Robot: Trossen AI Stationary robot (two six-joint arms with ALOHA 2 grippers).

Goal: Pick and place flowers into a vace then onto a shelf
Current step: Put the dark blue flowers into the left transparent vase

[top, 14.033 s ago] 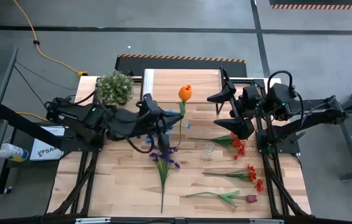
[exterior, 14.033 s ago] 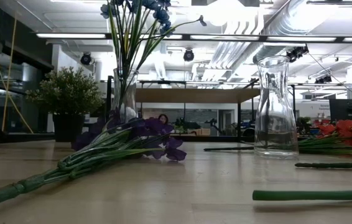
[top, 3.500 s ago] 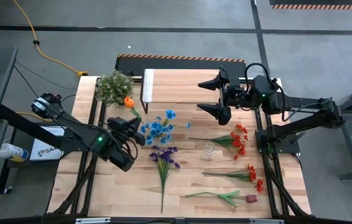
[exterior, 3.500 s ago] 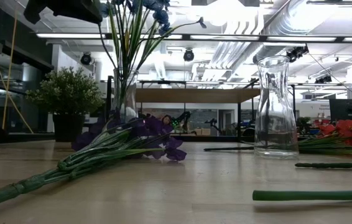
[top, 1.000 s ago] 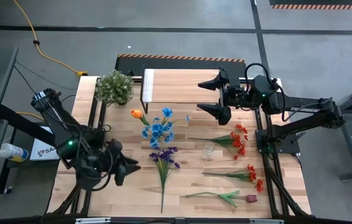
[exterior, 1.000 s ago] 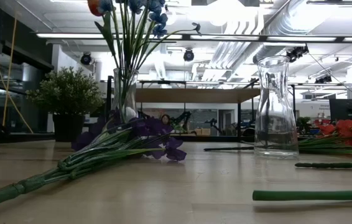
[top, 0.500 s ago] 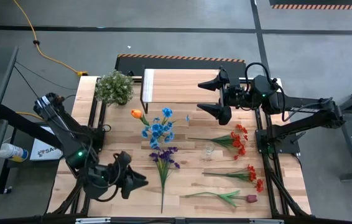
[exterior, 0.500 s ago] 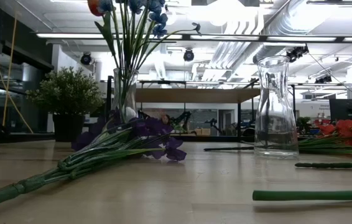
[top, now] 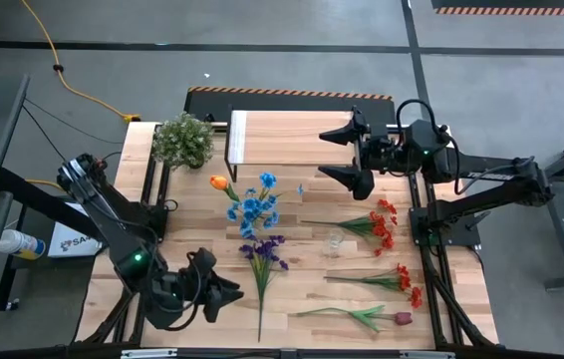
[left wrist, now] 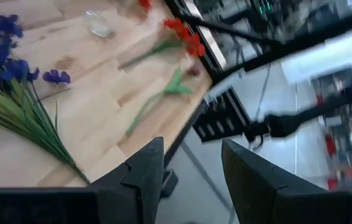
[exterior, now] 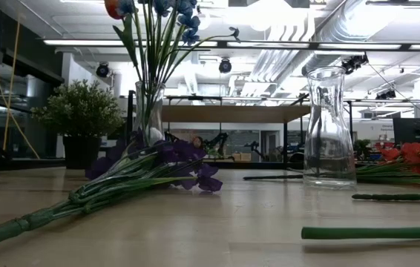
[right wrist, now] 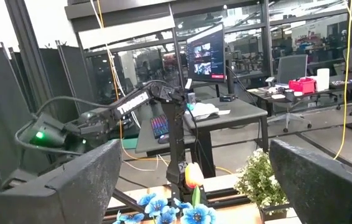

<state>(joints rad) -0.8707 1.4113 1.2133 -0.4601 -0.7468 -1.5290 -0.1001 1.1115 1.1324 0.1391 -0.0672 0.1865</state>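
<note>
Swung further toward 6 o'clock since a moment back: left tool (top: 230,296) now well above the near-left part of the surface (top: 307,271), empty, fingers (left wrist: 146,168) parted with nothing between them. No change at the right tool (top: 346,156), hanging spread wide and empty above the shelf (top: 292,135) at 12 o'clock.

Standing near the middle, a clear vase (exterior: 149,113) holding the blue flowers (top: 253,207) and one orange tulip (top: 219,183), bloom leaning toward 10 o'clock from the blue cluster. Just to 6 o'clock of that vase, purple bunch (top: 263,251) lying flat, stem running on toward 6 o'clock, right beside the left tool at its 3 o'clock. Same bunch clear in the left wrist view (left wrist: 14,93) and across the front of the low view (exterior: 136,174).

Second glass vase (exterior: 329,127), empty and upright, at 3 o'clock of the purple bunch. Red flowers (top: 379,225) lying just beyond it, another red stem (top: 402,280) toward 5 o'clock, and a dark red tulip (top: 367,316) flat near the front edge.

Bushy potted plant (top: 183,140) at 10 o'clock, beside the shelf's left end. Shelf top bare wood.
</note>
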